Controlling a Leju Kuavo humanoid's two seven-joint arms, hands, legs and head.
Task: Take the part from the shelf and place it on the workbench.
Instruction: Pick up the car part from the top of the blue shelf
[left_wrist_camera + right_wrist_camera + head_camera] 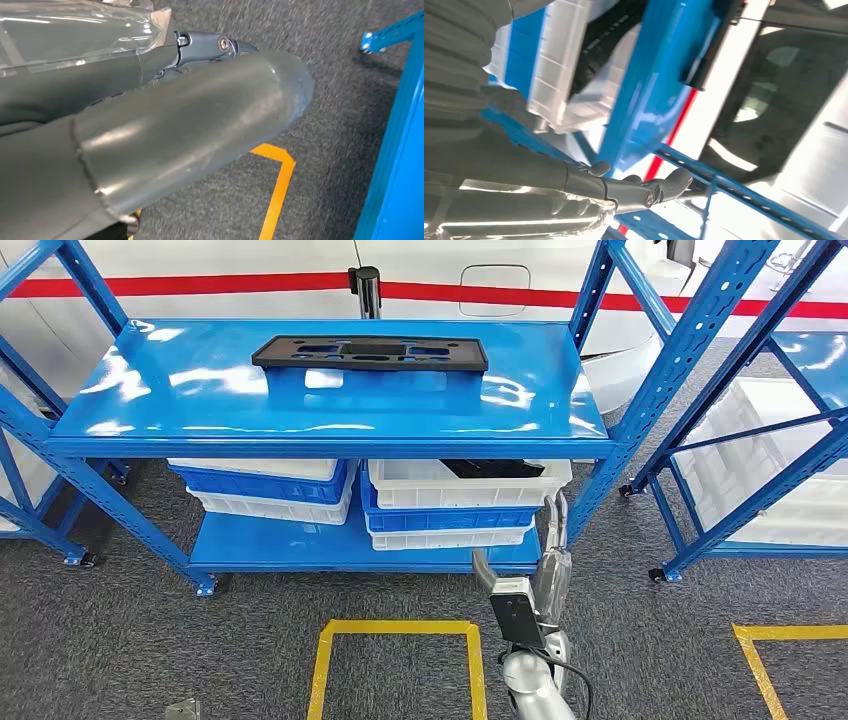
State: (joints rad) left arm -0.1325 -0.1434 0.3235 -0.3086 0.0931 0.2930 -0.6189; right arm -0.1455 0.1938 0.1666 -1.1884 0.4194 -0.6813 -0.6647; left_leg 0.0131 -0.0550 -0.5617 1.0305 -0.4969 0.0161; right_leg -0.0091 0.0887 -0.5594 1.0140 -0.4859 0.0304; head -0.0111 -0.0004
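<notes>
White and blue bins [455, 502] sit stacked on the lower level; yellow floor tape [398, 628] marks the near grey carpet [120, 630]

Part [369, 352] lies alone mid top shelf [200, 400], bare surface all round, open above; blue uprights [690, 350] flank sides; stacked bins [455, 502] fill lower shelf.

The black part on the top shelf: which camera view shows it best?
The head view. There the black part lies flat on the blue shelf, whole and unobstructed. The right wrist view catches a dark edge of it past the shelf. The left wrist view looks at the floor instead.
</notes>
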